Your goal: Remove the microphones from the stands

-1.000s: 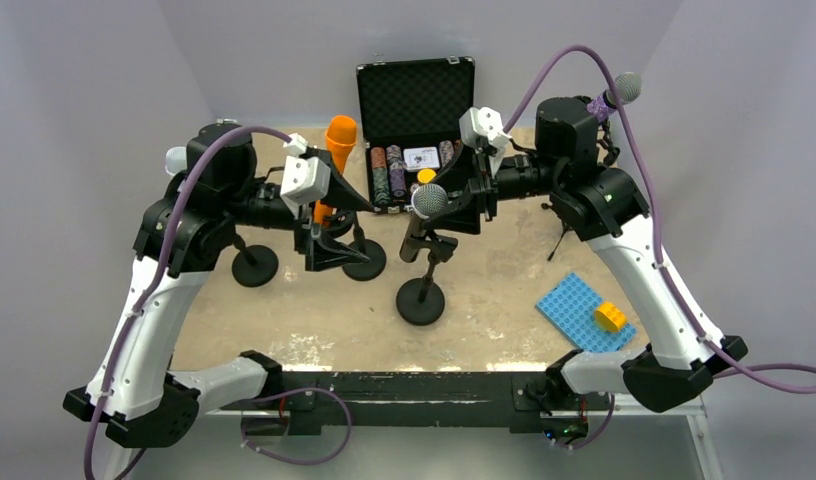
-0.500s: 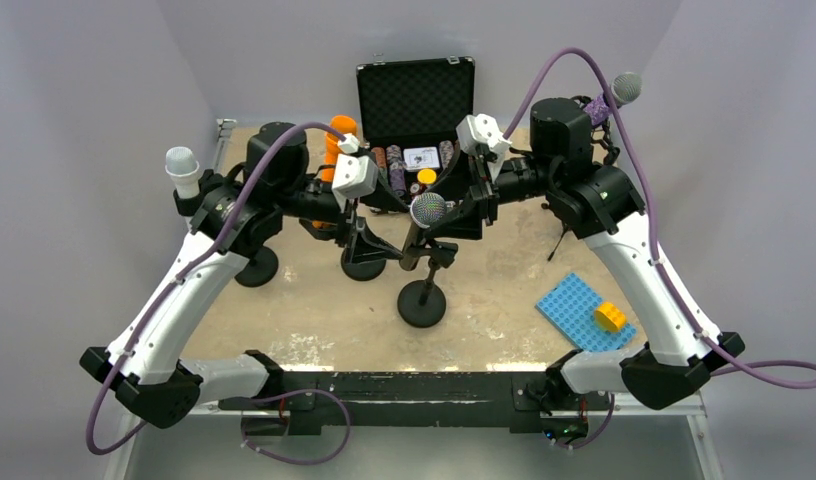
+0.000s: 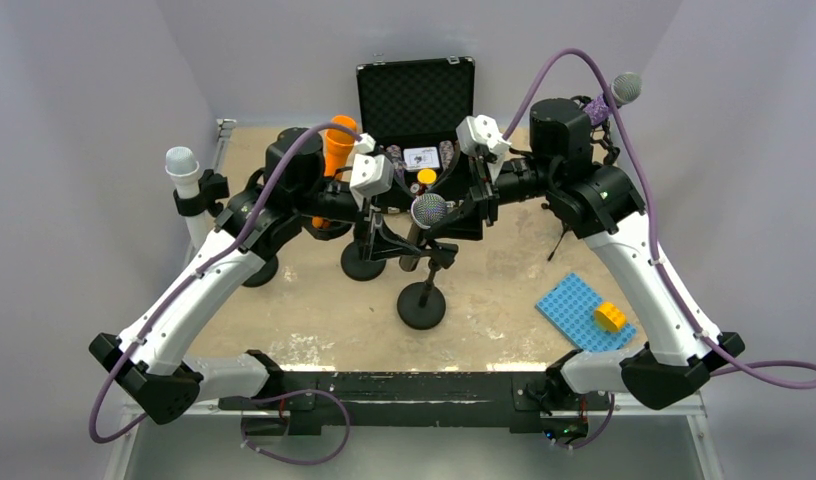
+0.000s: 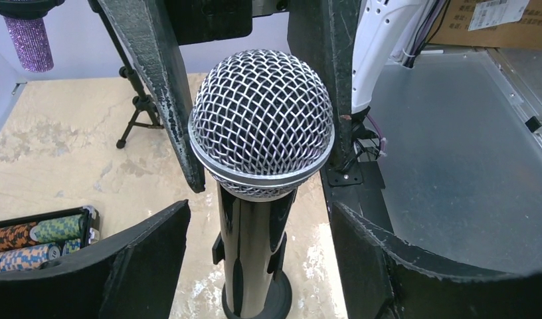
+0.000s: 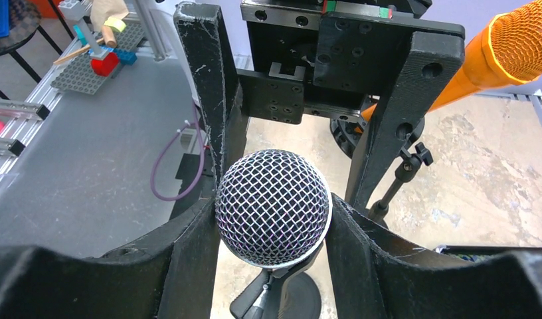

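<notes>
One mottled tan tabletop, lilac walls

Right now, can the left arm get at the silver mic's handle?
Probably yes: the left pincer is open astride the microphone handle with nothing between; the right pincer clamps only the head.

A robotics lab test cell: plain grey walls box in a scuffed worktop with a white left arm and right arm (both bolted at its near edge) among unrelated props: several microphones, a poker-chip case, a blue brick plate.
</notes>
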### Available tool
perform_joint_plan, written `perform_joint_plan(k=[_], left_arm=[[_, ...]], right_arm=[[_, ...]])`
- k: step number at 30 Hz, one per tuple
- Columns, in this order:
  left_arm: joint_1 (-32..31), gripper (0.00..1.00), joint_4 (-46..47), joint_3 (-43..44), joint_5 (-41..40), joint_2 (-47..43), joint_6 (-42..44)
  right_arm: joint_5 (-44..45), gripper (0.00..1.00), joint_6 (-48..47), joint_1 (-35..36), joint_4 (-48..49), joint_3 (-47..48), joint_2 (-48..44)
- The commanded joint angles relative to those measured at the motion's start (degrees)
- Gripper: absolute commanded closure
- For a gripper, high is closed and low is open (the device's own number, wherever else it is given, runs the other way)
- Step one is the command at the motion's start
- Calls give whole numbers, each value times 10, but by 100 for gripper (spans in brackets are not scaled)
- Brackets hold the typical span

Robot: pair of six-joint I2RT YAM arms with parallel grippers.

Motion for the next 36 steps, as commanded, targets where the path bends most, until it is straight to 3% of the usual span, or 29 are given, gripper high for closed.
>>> perform_joint_plan(k=[1, 5, 14, 23, 25, 27, 29, 32, 36], left_arm=[[-3, 18, 41, -13, 6, -17, 10], [-3, 17, 37, -26, 8, -32, 15], [-4, 27, 92, -40, 10, -19, -27], [-3, 51, 110, -22, 16, 16, -40], [-4, 65, 114, -22, 26, 19, -46], [-4, 99, 112, -24, 22, 17, -44], [-3, 100, 116, -36, 7, 7, -41], [-3, 100, 119, -50, -9, -9, -51], [-2, 100, 158, -85, -35, -25, -81]], right_arm=[[-20, 78, -5, 2, 33, 14, -7], [-24, 77, 19, 2, 57, 20, 1], [-18, 77, 33, 5, 73, 20, 9], [-18, 76, 46, 6, 93, 12, 8], [-14, 69, 52, 7, 95, 12, 10], [5, 48, 55, 7, 92, 13, 10], [82, 16, 76, 7, 98, 9, -3], [202, 8, 89, 6, 91, 6, -38], [276, 6, 70, 6, 35, -15, -98]])
